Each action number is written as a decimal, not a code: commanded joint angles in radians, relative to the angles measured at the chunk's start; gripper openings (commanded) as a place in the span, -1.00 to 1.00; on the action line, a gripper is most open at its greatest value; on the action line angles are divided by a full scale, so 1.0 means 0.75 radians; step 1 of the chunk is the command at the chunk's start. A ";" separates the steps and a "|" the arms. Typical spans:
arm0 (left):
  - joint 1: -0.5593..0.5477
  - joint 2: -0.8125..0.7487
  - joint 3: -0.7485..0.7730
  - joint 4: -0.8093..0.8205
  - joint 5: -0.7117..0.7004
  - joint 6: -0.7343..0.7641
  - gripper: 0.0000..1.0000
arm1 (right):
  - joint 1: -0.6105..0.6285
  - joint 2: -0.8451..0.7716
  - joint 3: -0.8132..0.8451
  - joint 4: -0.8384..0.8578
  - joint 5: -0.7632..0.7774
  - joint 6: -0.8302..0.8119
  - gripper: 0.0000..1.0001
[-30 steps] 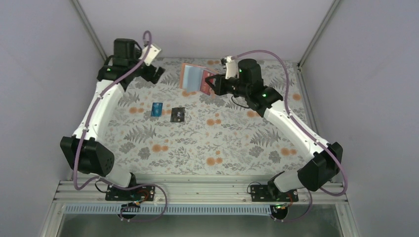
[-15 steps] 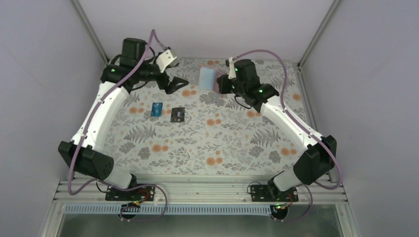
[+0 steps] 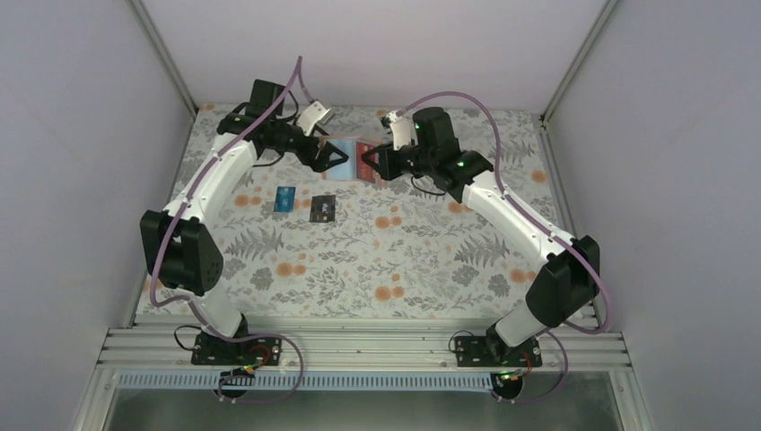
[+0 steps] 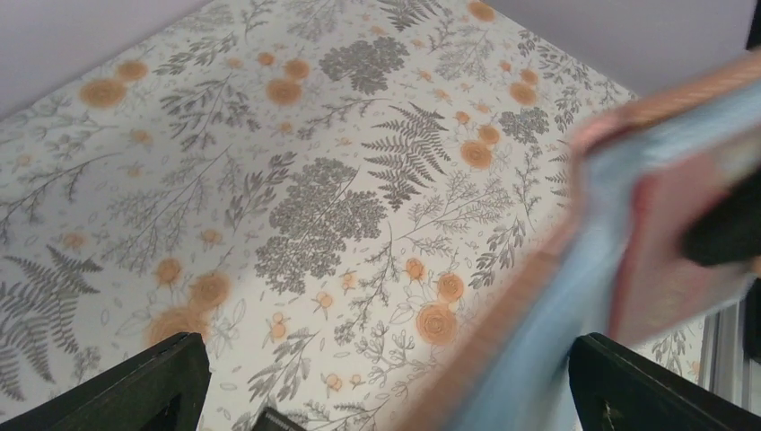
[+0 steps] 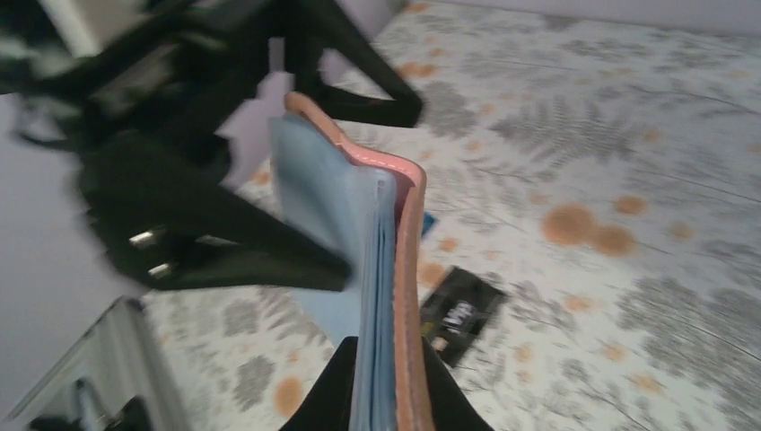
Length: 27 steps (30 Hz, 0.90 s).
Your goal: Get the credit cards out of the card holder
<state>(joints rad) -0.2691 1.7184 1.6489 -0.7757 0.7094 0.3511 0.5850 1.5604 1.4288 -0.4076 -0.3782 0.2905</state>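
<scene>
Item 1. Bright blue flat rectangular card (image 3: 285, 199): lies flat on the floral patterned tablecloth (image 3: 431, 260), left of the tabletop's centre. Out of the holder.

Item 2. Black flat rectangular card with pale markings (image 3: 322, 208): just beside the blue card, on the side toward the tabletop's centre, not touching it. Out of the holder.

Item 3. Left gripper (image 3: 336, 160): claw spread to its widest, pinching nothing. In the left wrist view the holder's free edge pokes in past the right-hand finger (image 4: 628, 395).

Item 4. Tan-brown folding card holder with light blue pockets (image 3: 348, 148): held off the cloth, near the middle of the tabletop's far edge, between the two claws.

Item 5. Red-pink panel inside the holder (image 4: 664, 269): blurred; we take it for the red card, not yet drawn.

Item 6. Right gripper (image 3: 370, 164): claw pressed together on the holder's edge.

Handling note. We judge the step to be drawing the last card. The left claw should close on the card's exposed edge alone, not on the pocket wall, and pull straight along the pocket mouth. The right claw may be lying across the card; if so, its pinch could trap it.
</scene>
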 commanded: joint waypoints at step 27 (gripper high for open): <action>0.194 -0.548 -0.226 0.240 -0.406 -0.281 1.00 | -0.120 0.151 0.207 -0.137 0.220 0.166 -0.92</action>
<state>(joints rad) -0.1398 1.3495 1.4307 -0.6872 0.6151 0.3302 0.4942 1.7020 1.5322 -0.5022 -0.2794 0.3977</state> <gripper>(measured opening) 0.998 0.087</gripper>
